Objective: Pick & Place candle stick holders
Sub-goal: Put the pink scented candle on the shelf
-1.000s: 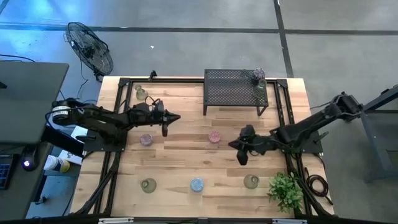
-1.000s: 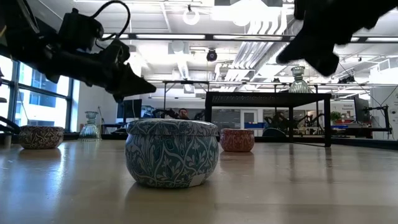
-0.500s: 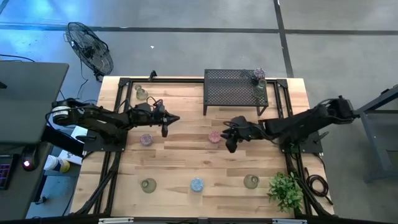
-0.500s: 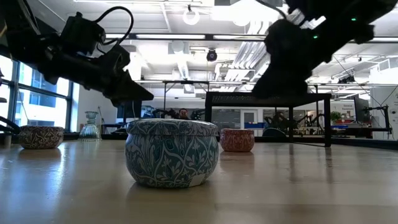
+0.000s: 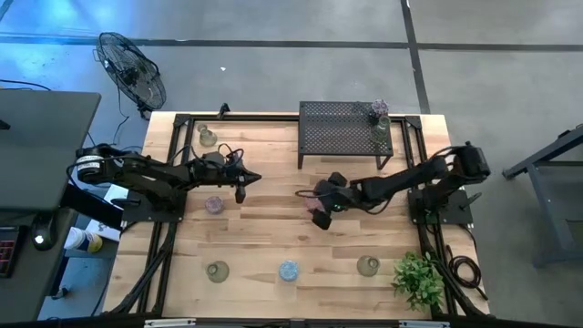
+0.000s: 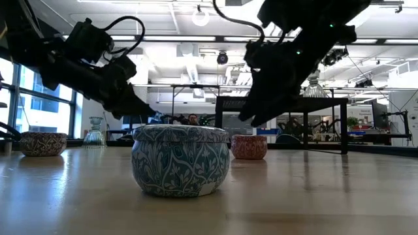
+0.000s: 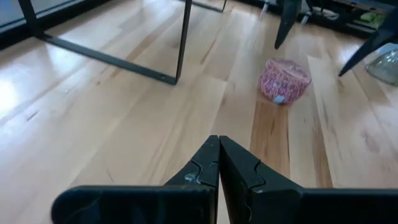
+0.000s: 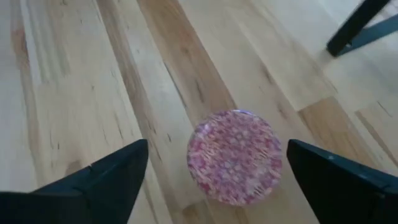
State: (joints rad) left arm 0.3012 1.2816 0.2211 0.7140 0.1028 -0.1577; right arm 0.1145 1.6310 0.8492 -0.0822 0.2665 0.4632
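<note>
A pink candle stick holder (image 8: 235, 155) stands on its base mid-table (image 5: 313, 200). My right gripper (image 8: 216, 148) hovers over it, open, slanting down from the table's right, one finger on each side and apart from it. My left gripper (image 5: 246, 178) is shut on nothing above the left half of the table, its tip (image 7: 219, 155) pointing toward the pink holder (image 7: 284, 79). More holders stand on the table: purple (image 5: 215, 204), olive (image 5: 217, 271), blue (image 5: 289, 270) and olive (image 5: 368, 265).
A black mesh rack (image 5: 344, 132) stands at the far edge with two holders (image 5: 381, 117) on its right end. A clear holder (image 5: 208, 137) stands at the far left. A green plant (image 5: 419, 278) fills the near right corner. Black frame rails (image 5: 173, 182) line both sides.
My right gripper has swept toward the table's left and down, from just right of the pink holder to over it, and its fingers have spread open. My left gripper has tipped its nose down a little and stayed shut. No holder has moved.
</note>
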